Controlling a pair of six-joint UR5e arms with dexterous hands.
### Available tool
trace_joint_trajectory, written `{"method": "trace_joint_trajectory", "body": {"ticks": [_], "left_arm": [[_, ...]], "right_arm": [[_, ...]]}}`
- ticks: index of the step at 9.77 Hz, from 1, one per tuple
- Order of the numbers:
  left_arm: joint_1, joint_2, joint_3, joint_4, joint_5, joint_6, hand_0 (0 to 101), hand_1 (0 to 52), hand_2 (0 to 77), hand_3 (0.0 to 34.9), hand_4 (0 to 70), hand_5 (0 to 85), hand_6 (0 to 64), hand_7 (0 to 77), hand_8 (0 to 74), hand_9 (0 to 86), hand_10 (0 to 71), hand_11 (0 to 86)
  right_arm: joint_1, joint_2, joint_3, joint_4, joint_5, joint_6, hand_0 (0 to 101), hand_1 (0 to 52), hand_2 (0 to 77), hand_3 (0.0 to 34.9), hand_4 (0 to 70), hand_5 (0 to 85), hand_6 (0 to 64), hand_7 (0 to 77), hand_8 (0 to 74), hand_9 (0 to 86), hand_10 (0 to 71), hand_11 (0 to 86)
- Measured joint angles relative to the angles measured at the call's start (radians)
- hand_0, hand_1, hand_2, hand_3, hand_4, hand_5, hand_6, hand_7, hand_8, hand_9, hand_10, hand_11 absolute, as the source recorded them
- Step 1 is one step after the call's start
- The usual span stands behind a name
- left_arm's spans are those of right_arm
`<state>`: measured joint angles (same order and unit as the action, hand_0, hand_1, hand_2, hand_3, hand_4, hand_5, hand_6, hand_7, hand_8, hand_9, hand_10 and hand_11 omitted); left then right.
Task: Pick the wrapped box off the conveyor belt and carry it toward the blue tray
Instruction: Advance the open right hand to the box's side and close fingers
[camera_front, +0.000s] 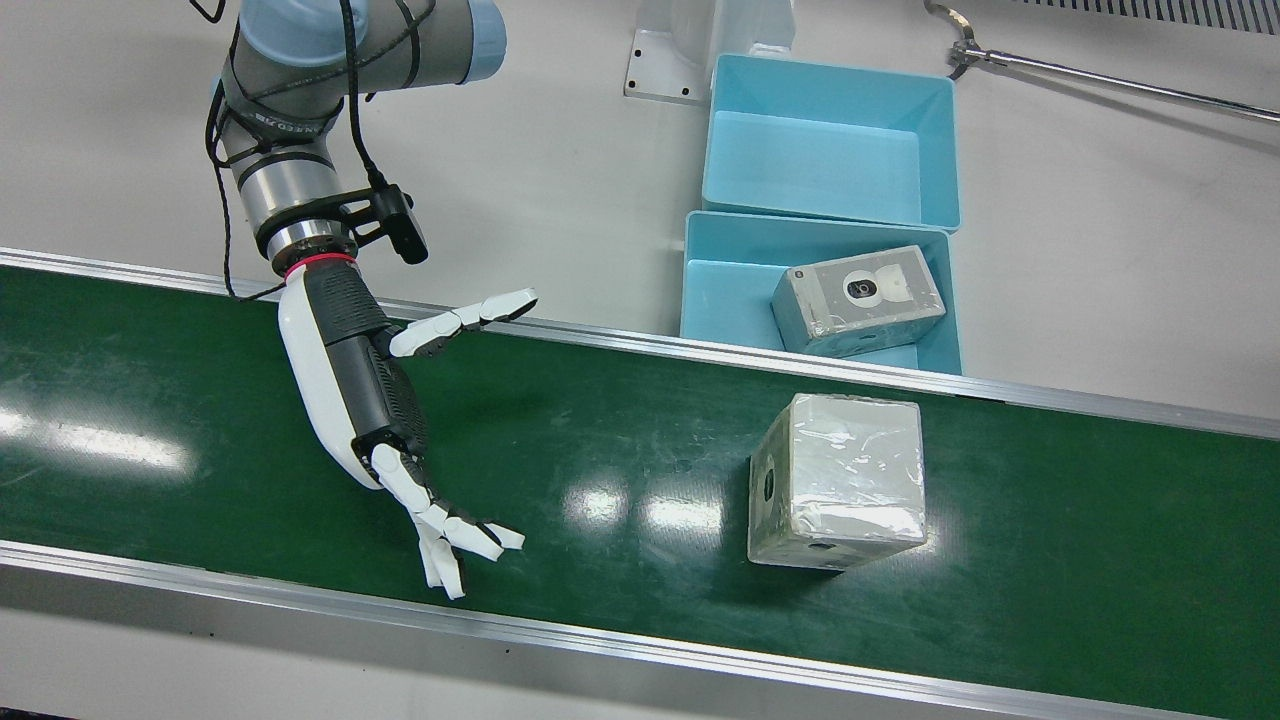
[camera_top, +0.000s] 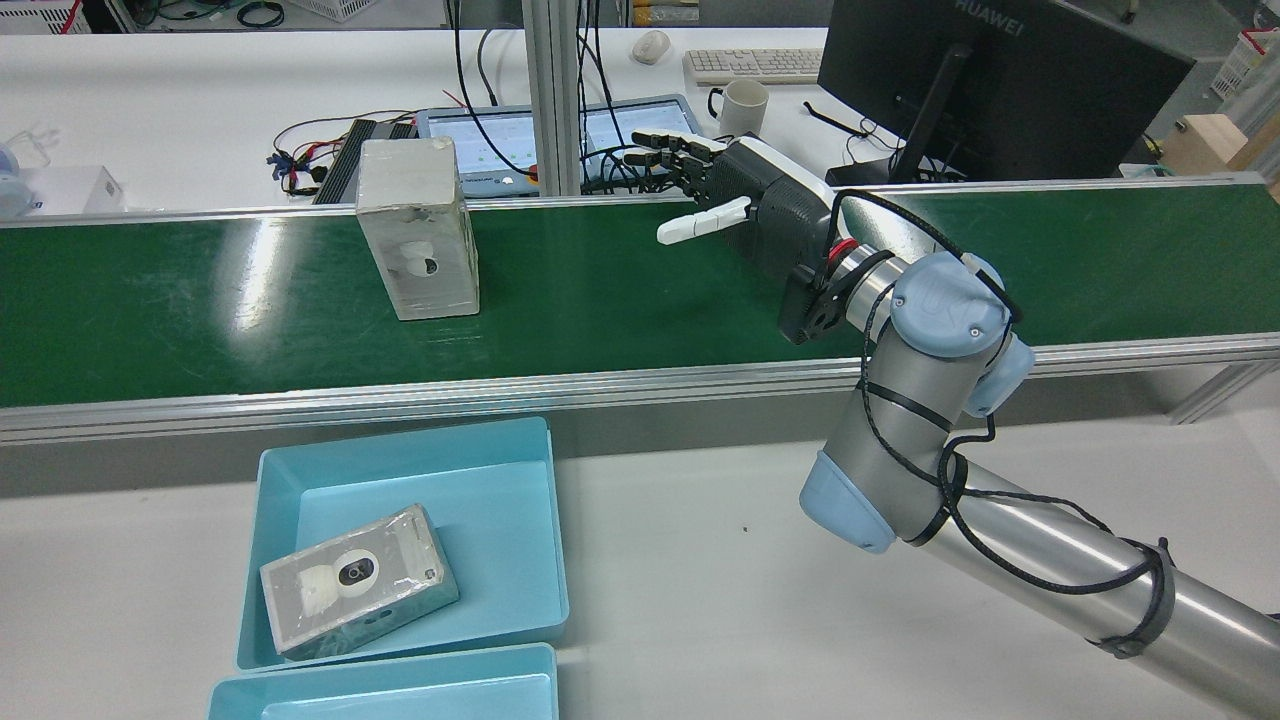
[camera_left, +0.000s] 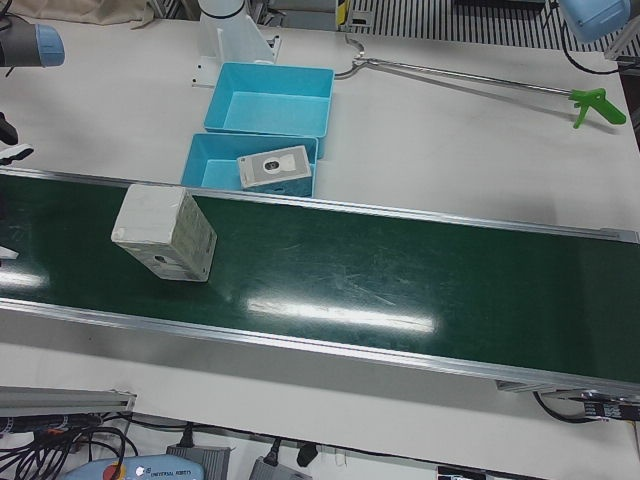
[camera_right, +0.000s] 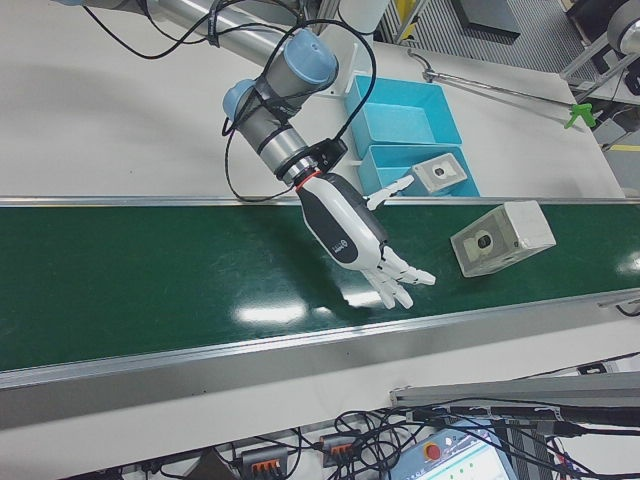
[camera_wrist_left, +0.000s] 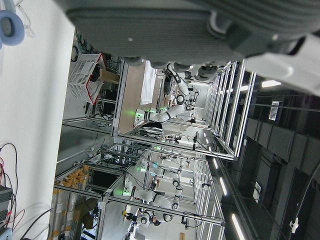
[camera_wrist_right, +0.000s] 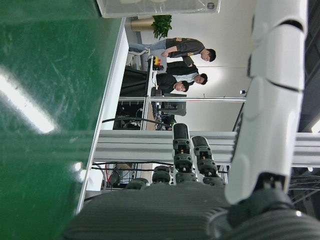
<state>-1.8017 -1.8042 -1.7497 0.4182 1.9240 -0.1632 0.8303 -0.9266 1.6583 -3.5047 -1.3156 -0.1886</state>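
Fingers: spread apart and extended, thumb splayed off to one side; nothing between them.
Right hand: open, palm turned toward the box, poised above the belt with no contact visible on anything.
Left hand: its dark palm, fingertips and part of its white thumb show in its own camera; whether its fingers are apart or together cannot be told. It appears in no other view.
Wrapped box: grey carton under clear film, standing on the conveyor belt, well apart from the right hand; in the front view it sits to the right of the hand, roughly midway between the belt's two rails. Untouched.
Step in hand: approach, by my reading; the grasp is not yet begun and the carry lies wholly ahead.
Next move calls for: bringing the hand along the belt to the box, fingers kept wide enough to span its broad faces, then closing firmly; the film looks slick, so a slipping grip seems the likely fault.
Near blue tray: just beyond the belt's far rail, holds one similar wrapped box lying tilted against its right side.
Far blue tray: touching the near one on its far side, nothing seen in it.
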Motion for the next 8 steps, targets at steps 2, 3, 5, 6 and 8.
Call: {"method": "trace_joint_trajectory", "body": {"ticks": [2, 3, 5, 6, 8], "left_arm": [[0.0, 0.0, 0.0, 0.0, 0.0, 0.0, 0, 0.0, 1.1, 0.0, 0.0, 1.1, 0.5, 0.5, 0.5, 0.0, 0.5, 0.5], [0.0, 0.0, 0.0, 0.0, 0.0, 0.0, 0, 0.0, 1.1, 0.0, 0.0, 1.1, 0.0, 0.5, 0.5, 0.0, 0.0, 0.5], [0.0, 0.0, 0.0, 0.0, 0.0, 0.0, 0, 0.0, 1.1, 0.0, 0.0, 1.1, 0.5, 0.5, 0.5, 0.0, 0.0, 0.5], [0.0, 0.0, 0.0, 0.0, 0.0, 0.0, 0, 0.0, 0.5, 0.0, 0.0, 1.1, 0.0, 0.5, 0.5, 0.0, 0.0, 0.5], [0.0, 0.0, 0.0, 0.0, 0.0, 0.0, 0, 0.0, 1.1, 0.0, 0.0, 1.1, 0.5, 0.5, 0.5, 0.5, 0.0, 0.5]], "right_arm": [[0.0, 0.0, 0.0, 0.001, 0.001, 0.0, 46, 12.0, 7.6, 0.0, 10.9, 13.6, 7.6, 20.7, 3.8, 4.4, 0.0, 1.1], [0.0, 0.0, 0.0, 0.0, 0.001, 0.0, 46, 12.0, 7.6, 0.0, 9.8, 13.1, 7.6, 20.7, 3.8, 4.4, 0.0, 1.1], [0.0, 0.0, -0.003, 0.001, 0.001, 0.0, 46, 12.0, 7.6, 0.0, 9.8, 13.1, 7.6, 20.7, 3.8, 4.4, 0.0, 1.1], [0.0, 0.0, -0.005, 0.004, 0.001, 0.0, 46, 12.0, 7.6, 0.0, 9.8, 13.1, 7.6, 20.7, 3.8, 4.4, 0.0, 1.1], [0.0, 0.0, -0.009, 0.011, 0.001, -0.001, 46, 12.0, 7.6, 0.0, 11.5, 13.6, 7.6, 20.7, 3.8, 4.4, 0.0, 1.1]]}}
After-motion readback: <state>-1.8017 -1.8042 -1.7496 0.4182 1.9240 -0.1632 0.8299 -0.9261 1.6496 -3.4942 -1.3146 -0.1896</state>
